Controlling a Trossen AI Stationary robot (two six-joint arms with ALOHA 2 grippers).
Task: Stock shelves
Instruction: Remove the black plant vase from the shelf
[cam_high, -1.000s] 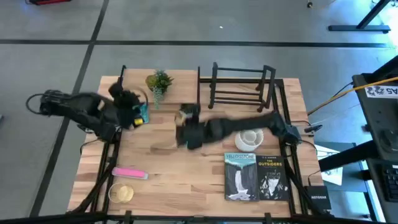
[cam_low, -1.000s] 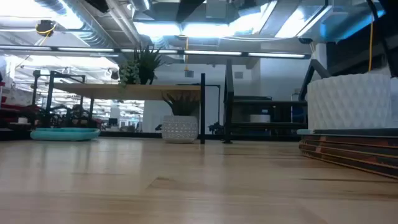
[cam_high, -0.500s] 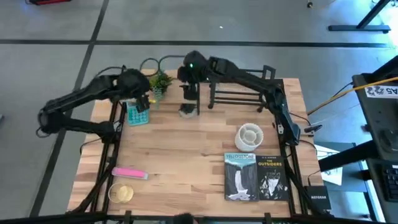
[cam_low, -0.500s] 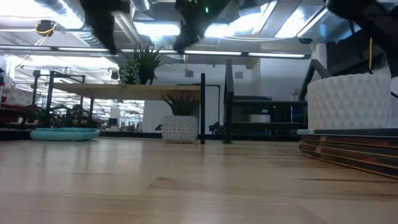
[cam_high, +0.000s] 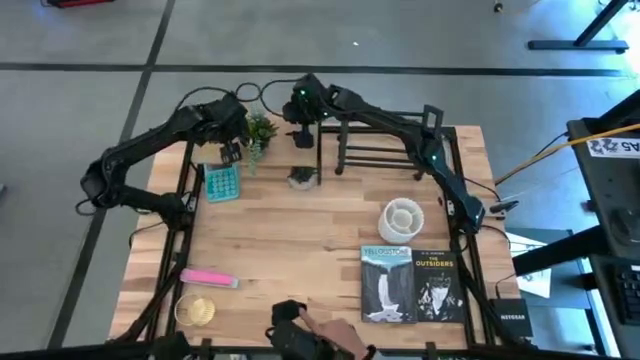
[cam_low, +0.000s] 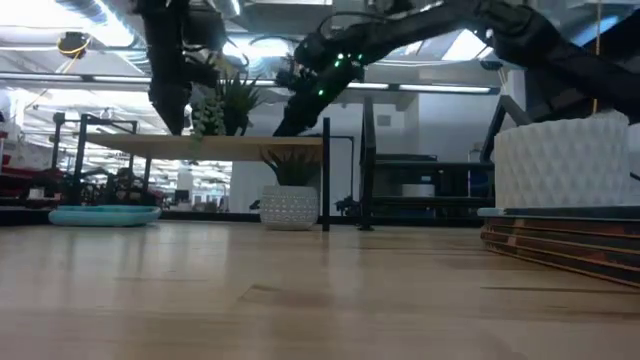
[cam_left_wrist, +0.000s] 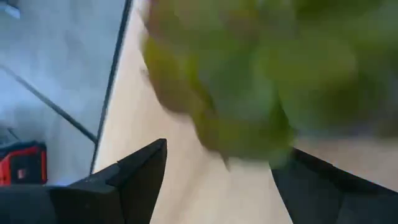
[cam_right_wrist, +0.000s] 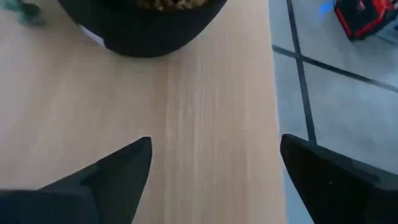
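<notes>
At the far edge of the light-wood slatted worktop (cam_high: 300, 260) stand the two shelves: a small light-wood board on thin black metal legs (cam_low: 215, 147) towards the left, and a black open-frame metal bar rack (cam_high: 385, 140) to its right. A small green leafy plant in a dark pot (cam_high: 257, 131) stands on top of the wood board, and a second plant in a white textured pot (cam_low: 289, 205) sits on the worktop under the board's right end. The left gripper (cam_high: 231, 152) hangs above the board just beside the green plant; its wrist view shows the two dark fingers (cam_left_wrist: 134, 171) spread wide with blurred foliage between and beyond them, nothing clamped. The right gripper (cam_high: 304, 130) hovers over the board's right end, near the rack's left post; its fingers (cam_right_wrist: 118, 165) are likewise parted wide and empty, with bare board below and the dark pot just ahead. On the worktop lie a teal square gridded tray (cam_high: 221, 182), a white ribbed round bowl (cam_high: 402, 217), two black-and-white paperback books (cam_high: 412, 283) side by side, a pink flat bar (cam_high: 208, 278) and a round yellowish wire piece (cam_high: 196, 311). A person's dark-sleeved hand (cam_high: 305, 335) reaches in at the near edge.
</notes>
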